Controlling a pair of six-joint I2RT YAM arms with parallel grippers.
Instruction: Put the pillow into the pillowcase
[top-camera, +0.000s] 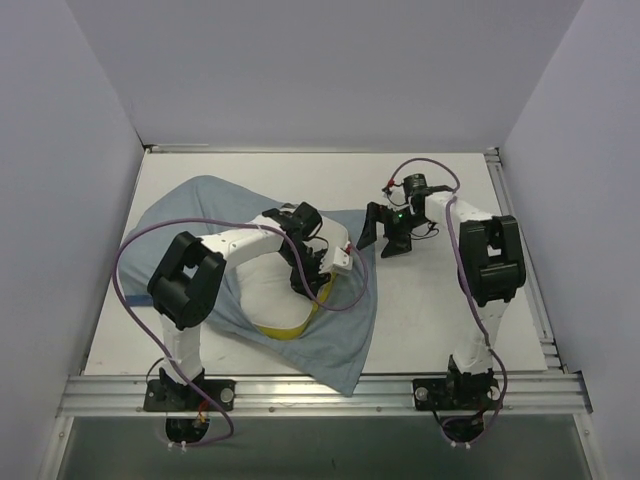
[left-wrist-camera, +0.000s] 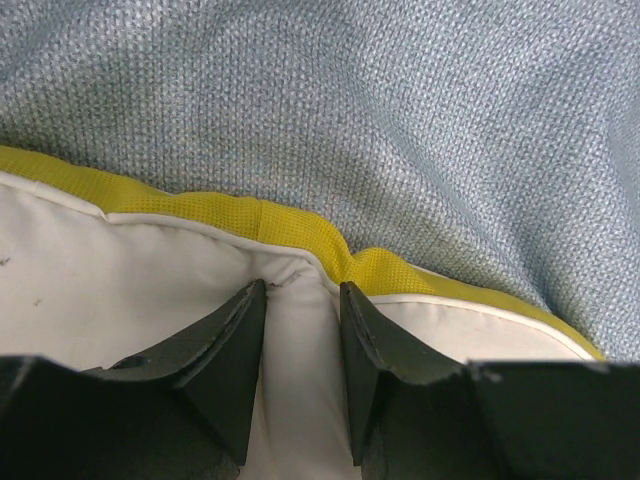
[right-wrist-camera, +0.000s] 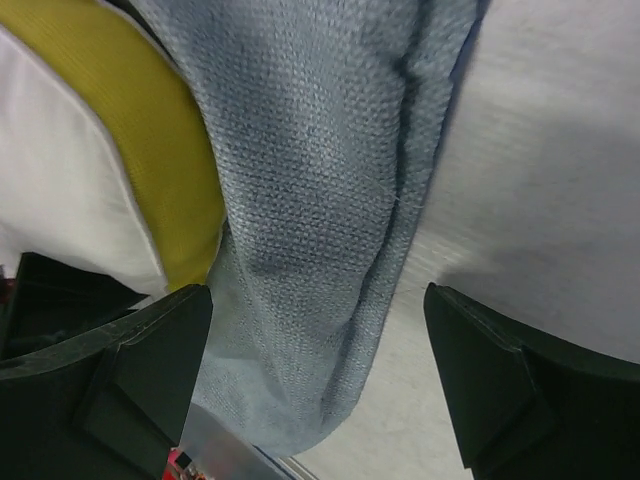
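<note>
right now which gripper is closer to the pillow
Left. The left gripper pinches the pillow at its edge; the right gripper hangs open off to the pillow's right, over the pillowcase edge.

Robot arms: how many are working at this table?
2. The left arm reaches over the pillow; the right arm bends toward the right edge of the pillowcase. None appear hidden.

From above, my left arm (top-camera: 240, 241) hides only part of the pillow (top-camera: 262, 298); much of its white face and yellow band show at centre frame. My left wrist view cuts the pillow at left and bottom, the pillowcase (left-wrist-camera: 420, 110) at top and right. Whether the pillow sits inside, I cannot tell.
</note>
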